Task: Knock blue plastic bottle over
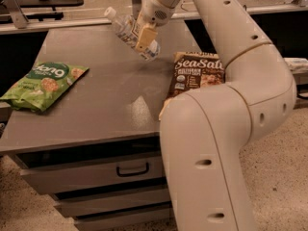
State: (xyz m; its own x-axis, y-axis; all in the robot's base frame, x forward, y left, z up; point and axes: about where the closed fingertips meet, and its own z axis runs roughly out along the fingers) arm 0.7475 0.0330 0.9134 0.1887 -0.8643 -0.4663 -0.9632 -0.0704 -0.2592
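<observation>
The gripper [144,41] hangs over the far middle of the bench [96,121], at the end of the arm [226,129], which rises in the right foreground and bends back over the top. Its fingers [146,34] look clamped on the blue plastic bottle [123,26]. One pale finger lies across the bottle's near side and the other is hidden behind it, so the grasp is a judgement from how the bottle sits.

The bottle leans steeply, white cap [109,12] up and to the left, base down and to the right, close to the bench top. Whether the base touches the surface cannot be told. Nothing else props it at that slant, which suggests the gripper is tipping it toward its side. The gripper is lowering the bottle toward the bench, and the bottle is not lying flat.

The two snack bags lie clear of it. A green bag [44,83] sits flat at the left edge. A brown sea-salt bag [195,73] lies to the right, partly behind the arm.

The bench is a plain grey top with a soft glare near its middle, over a stack of drawers [96,173] with a dark handle [132,169]. A speckled floor [281,177] shows to the right, and a rail and a darker worktop lie beyond the far edge.
</observation>
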